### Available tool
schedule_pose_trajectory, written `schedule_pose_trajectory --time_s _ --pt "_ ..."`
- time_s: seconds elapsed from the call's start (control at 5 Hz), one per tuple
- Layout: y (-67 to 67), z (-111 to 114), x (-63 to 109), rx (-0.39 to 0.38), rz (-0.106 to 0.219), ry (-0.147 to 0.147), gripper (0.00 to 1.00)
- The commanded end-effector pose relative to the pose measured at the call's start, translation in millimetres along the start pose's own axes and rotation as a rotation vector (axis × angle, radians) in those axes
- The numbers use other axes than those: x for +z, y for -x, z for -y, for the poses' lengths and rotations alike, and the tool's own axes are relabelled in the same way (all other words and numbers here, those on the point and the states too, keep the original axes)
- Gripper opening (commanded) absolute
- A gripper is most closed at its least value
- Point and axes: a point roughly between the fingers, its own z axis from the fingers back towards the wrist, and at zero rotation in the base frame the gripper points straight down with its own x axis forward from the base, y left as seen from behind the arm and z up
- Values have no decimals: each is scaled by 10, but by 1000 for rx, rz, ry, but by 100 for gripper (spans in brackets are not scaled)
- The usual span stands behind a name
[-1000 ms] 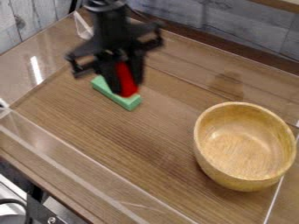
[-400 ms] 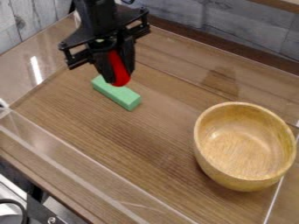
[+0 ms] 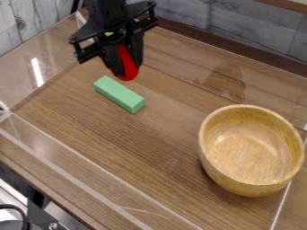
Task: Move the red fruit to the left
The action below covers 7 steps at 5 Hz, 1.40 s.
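The red fruit (image 3: pixel 126 62) is a small glossy red rounded piece hanging in the air between the black fingers of my gripper (image 3: pixel 121 61), which is shut on it. It hangs above the table at the upper left, a little above and behind the flat green block (image 3: pixel 120 93). The stem tip is hidden by the fingers. The black arm rises out of the top edge of the view.
A large wooden bowl (image 3: pixel 252 149) stands at the right, near the front edge. The flat green block lies on the wooden table (image 3: pixel 108 153) left of centre. A clear plastic rim runs along the table's front and left edges.
The gripper has risen with the red fruit, lifting it off the green block and drifting slightly back. The block and bowl have not moved.
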Motion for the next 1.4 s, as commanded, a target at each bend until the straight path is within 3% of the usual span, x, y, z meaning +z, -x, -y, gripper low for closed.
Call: schedule_pose_trajectory --time_s 0.0,0.4,0.8,1.2 --pt "-200 104 111 -25 34 38 0" --pt "-282 150 124 -74 39 22 0" --pt "-248 263 57 26 67 1 0" --pt "-192 155 -48 106 93 -27 0"
